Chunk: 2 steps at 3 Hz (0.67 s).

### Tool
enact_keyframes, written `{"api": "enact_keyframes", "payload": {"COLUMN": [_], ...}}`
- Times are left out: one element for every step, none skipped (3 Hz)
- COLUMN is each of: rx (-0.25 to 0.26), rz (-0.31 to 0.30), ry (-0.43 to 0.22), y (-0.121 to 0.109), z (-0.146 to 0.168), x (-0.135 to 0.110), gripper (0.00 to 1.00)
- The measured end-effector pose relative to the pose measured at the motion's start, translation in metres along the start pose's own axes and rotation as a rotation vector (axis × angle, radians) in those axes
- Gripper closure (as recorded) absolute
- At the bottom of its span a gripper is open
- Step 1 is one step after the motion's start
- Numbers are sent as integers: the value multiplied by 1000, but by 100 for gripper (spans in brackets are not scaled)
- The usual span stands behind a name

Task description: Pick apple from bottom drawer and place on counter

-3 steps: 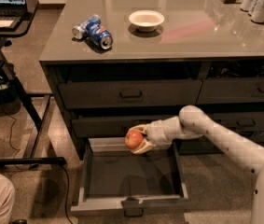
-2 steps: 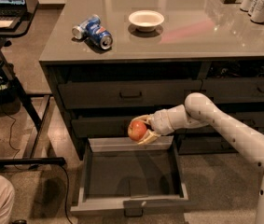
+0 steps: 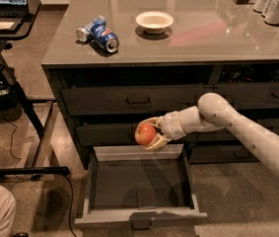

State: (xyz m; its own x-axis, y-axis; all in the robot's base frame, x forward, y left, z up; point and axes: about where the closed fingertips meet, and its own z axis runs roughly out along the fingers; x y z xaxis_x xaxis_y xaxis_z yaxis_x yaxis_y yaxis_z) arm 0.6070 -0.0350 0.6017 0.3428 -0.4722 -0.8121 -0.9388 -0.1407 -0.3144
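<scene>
Reaches in from the lower right with a pale arm [image 3: 257, 137], elbow raised below the front edge of the counter [image 3: 203, 46]. Points the forearm left and slightly down. Holds the gripper [image 3: 149, 134] out below that same edge, toward the counter's front left corner. Clasps the apple [image 3: 144, 132] between two fingers [image 3: 153, 121], one above, one beneath.
</scene>
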Motion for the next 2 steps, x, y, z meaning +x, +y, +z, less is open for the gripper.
{"api": "enact_keyframes", "payload": {"rx": [33, 102], "rz": [-18, -55], "ry": [50, 126], "y": [-13, -47], "z": [-27, -64], "x": [-56, -119], "gripper": [100, 100]}}
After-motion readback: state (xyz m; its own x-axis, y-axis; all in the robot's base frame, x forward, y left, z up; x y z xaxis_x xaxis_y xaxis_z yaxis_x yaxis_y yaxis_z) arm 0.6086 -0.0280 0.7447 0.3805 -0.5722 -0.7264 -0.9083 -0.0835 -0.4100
